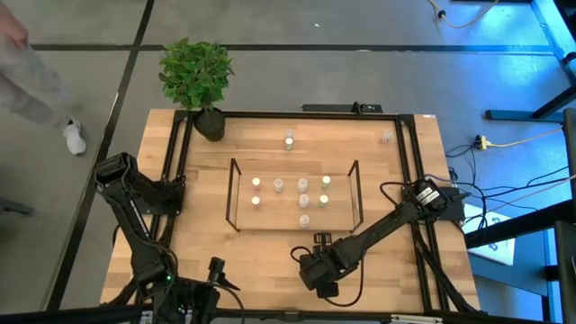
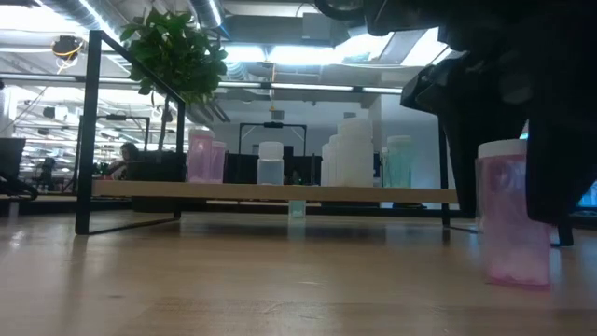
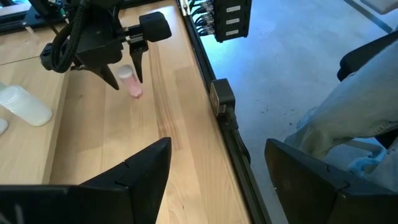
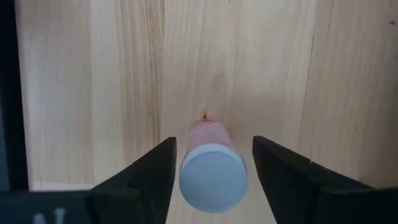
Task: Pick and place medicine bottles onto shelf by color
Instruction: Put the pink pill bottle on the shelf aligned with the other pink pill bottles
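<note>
A pink medicine bottle (image 4: 211, 171) with a whitish cap stands upright on the wooden table near its front edge, also seen in the low view (image 2: 511, 219) and the left wrist view (image 3: 129, 81). My right gripper (image 4: 213, 168) points down over it. It is open, with one finger on either side of the cap and a narrow gap at each. In the high view the gripper (image 1: 320, 270) hides the bottle. The shelf (image 1: 342, 214) at mid-table carries several bottles upright on its board (image 2: 280, 191). My left gripper (image 3: 217, 180) waits open at the near left.
Two more bottles stand on the table beyond the shelf, a yellowish one (image 1: 289, 139) and a clear one (image 1: 387, 137). A potted plant (image 1: 198, 76) stands at the far left corner. A black frame (image 1: 409, 180) rims the table. A person (image 1: 27, 81) stands beyond the far left.
</note>
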Controlling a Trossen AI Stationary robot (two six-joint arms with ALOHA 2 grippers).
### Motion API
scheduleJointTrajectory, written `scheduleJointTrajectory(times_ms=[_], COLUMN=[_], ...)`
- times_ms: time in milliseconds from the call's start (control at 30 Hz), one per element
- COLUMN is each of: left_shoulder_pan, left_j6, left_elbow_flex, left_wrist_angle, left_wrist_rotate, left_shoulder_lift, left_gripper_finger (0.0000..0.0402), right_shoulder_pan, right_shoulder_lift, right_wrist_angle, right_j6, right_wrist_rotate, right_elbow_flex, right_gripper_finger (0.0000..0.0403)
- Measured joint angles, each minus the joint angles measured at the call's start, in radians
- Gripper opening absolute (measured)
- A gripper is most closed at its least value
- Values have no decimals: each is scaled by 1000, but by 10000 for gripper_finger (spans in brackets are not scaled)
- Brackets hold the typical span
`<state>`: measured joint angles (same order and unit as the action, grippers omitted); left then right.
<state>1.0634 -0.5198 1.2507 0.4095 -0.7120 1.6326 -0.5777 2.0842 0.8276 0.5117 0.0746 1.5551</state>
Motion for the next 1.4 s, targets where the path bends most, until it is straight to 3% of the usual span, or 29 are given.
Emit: scheduleJointTrajectory(times_ms=[300, 533, 767, 1033, 1233, 1400], left_shoulder_pan=[0, 0, 0, -69, -195, -272], left_j6=[0, 0, 0, 4, 84, 252], left_elbow_flex=[0, 0, 0, 0, 0, 0], left_wrist_angle=[0, 0, 0, -67, -160, -293], left_wrist_rotate=[0, 0, 0, 13, 171, 247], left_shoulder_lift=[0, 0, 0, 0, 3, 30], left_gripper_finger=[253, 253, 253, 253, 253, 253], right_shoulder_pan=[0, -4, -14, -83, -158, -216], right_shoulder_lift=[-1, -31, -105, -235, -308, -344], right_wrist_angle=[2, 21, 39, 43, 43, 43], right_j6=[2, 4, 8, 8, 8, 8], right_wrist_rotate=[-74, -66, 24, 216, 319, 372], right_elbow_flex=[0, 1, 2, 2, 2, 2], right_gripper_finger=[226, 226, 226, 226, 226, 226])
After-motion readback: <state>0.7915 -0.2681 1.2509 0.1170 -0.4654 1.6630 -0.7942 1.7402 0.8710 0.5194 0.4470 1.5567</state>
